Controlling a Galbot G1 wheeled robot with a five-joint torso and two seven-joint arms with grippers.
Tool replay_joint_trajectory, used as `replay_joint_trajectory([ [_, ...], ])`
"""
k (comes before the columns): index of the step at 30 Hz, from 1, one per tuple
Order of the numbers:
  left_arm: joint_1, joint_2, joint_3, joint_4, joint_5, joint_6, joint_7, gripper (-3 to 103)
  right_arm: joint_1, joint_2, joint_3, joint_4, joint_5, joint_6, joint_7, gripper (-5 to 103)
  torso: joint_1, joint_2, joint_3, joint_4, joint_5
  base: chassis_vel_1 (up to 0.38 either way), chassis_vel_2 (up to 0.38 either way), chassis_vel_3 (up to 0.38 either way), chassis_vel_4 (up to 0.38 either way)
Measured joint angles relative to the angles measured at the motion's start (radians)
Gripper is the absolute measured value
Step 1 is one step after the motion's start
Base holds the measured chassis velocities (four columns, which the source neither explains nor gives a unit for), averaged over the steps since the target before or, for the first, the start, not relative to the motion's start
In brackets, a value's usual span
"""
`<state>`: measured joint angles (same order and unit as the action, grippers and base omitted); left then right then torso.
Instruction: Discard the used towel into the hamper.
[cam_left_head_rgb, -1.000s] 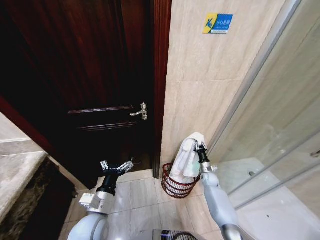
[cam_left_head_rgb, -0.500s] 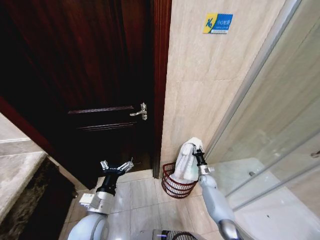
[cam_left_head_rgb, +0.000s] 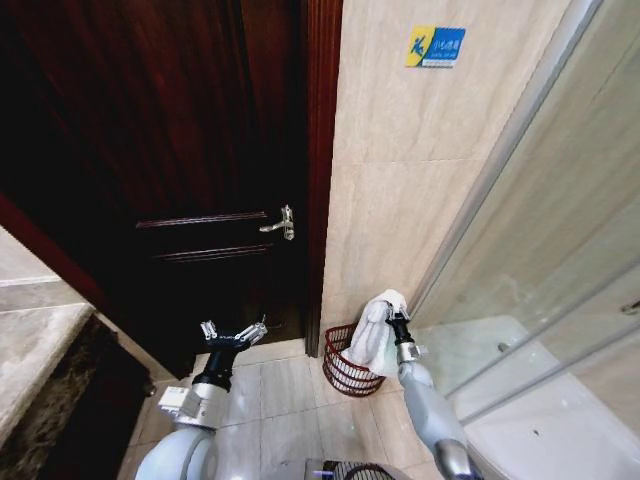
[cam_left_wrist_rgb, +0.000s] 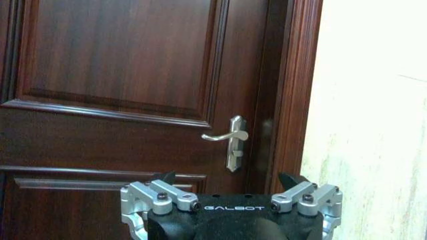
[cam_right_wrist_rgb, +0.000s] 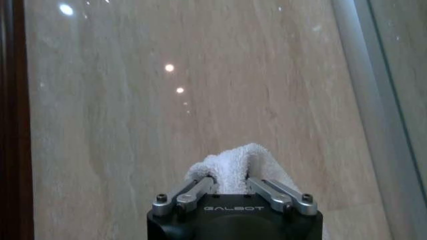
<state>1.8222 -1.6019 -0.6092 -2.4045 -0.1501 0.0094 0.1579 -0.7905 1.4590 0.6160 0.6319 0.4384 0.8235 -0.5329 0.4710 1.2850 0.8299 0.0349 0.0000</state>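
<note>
I see the towel (cam_left_head_rgb: 374, 325) hanging white and bunched over the hamper (cam_left_head_rgb: 345, 363), its lower folds inside the rim, pinched at the top by my right gripper (cam_left_head_rgb: 397, 317). The hamper sits on the floor against the tiled wall (cam_left_head_rgb: 400, 180), between the door frame (cam_left_head_rgb: 322, 170) and the glass partition (cam_left_head_rgb: 540, 250). My left gripper (cam_left_head_rgb: 232, 335) hangs fingers wide over open floor tiles (cam_left_head_rgb: 290, 390) before the door (cam_left_head_rgb: 180, 150).

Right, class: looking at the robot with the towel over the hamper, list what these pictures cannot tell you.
- Inside of the hamper, head view: hidden by the hanging towel, so contents unknown.
- Lower end of the towel, head view: too small to tell whether it touches the hamper's bottom.
- Right gripper, right wrist view: fingertips buried in towel.
- Left gripper, left wrist view: body cut off by the edge.
</note>
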Motion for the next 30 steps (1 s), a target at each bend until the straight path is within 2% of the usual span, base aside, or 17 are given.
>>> replay_joint_trajectory([
  [7,0.000,0.000,0.000,0.000,0.000,0.000,0.000,100,0.050,0.023,0.022,-0.088,-0.030,0.000,-0.036,9,0.000,0.000,0.000,0.0001,-0.0001,0.000,0.000,0.000,0.000],
  [14,0.000,0.000,0.000,0.000,0.000,0.000,0.000,100,0.141,0.074,0.112,-0.215,-0.132,-0.001,-0.079,9,0.000,0.000,0.000,0.0002,-0.0003,0.000,0.000,0.000,0.000],
  [17,0.000,0.000,0.000,0.000,0.000,0.000,0.000,100,0.150,0.083,0.119,-0.247,-0.142,-0.001,-0.086,9,0.000,0.000,0.000,0.0003,-0.0001,0.000,0.000,0.000,0.000],
  [20,0.000,0.000,0.000,0.000,0.000,0.000,0.000,100,0.150,0.085,0.122,-0.275,-0.155,-0.001,-0.103,9,0.000,0.000,0.000,0.0001,-0.0001,0.000,0.000,0.000,0.000],
  [30,0.000,0.000,0.000,0.000,0.000,0.000,0.000,100,0.109,0.061,0.142,-0.316,-0.292,-0.026,-0.141,9,0.000,0.000,0.000,0.0000,0.0000,0.000,0.000,0.000,0.000],
])
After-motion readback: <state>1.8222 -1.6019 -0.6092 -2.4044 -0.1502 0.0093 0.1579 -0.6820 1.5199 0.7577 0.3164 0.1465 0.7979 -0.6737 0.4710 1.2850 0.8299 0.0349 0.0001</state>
